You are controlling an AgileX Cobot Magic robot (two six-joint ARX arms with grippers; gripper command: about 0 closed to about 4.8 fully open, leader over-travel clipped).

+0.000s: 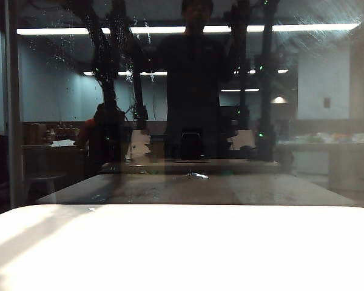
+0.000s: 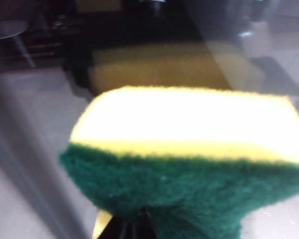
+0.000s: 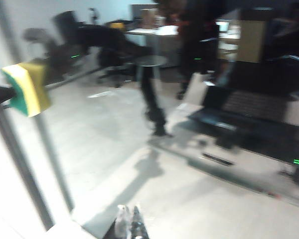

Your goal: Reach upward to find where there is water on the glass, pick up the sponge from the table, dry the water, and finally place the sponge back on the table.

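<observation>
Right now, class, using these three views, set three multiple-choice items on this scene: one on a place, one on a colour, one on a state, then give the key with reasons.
1. Where do the water droplets and streaks show on the glass?
A. upper left of the exterior view
B. along the bottom edge
C. only at the far right

2. What colour is the scouring layer of the sponge?
A. red
B. dark green
C. white

3. What is the left gripper doing?
A. open above the table
B. shut on nothing
C. shut on the sponge

Key: 1 A, pale specks and drip lines sit high on the left. 2 B, the left wrist view shows green under yellow foam. 3 C, the sponge sits clamped at its tips; the right gripper, near the glass, looks shut and holds nothing.
</observation>
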